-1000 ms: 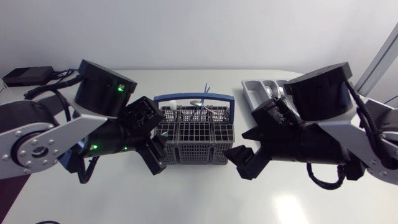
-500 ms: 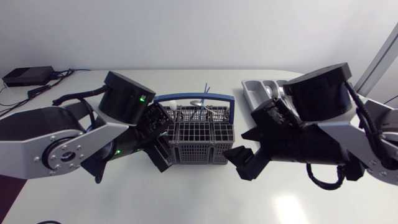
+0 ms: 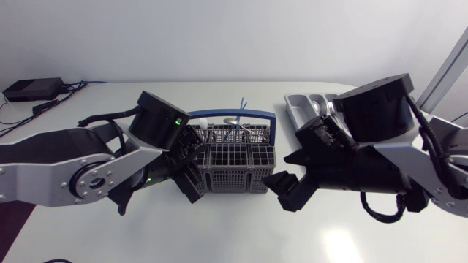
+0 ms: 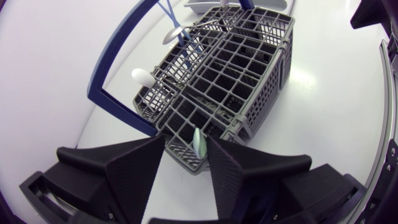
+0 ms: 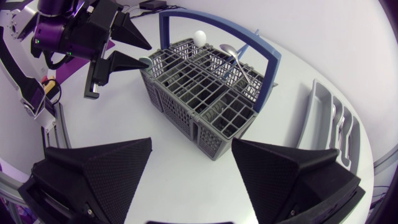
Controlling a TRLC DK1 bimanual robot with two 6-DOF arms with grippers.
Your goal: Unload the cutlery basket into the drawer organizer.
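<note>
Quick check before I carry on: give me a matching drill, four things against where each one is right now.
Things:
1. left gripper
2. right gripper
3. organizer
4. spoon

Places:
A. partly hidden behind the right arm
B. open, at the basket's left end
C. standing bowl up in the basket, by its blue handle
D. open, at the basket's right end

Pairs: 1-B; 2-D; 3-A; 4-C

Silver-grey links (image 3: 62,150), black joints (image 3: 157,117), green lights (image 3: 177,122)
</note>
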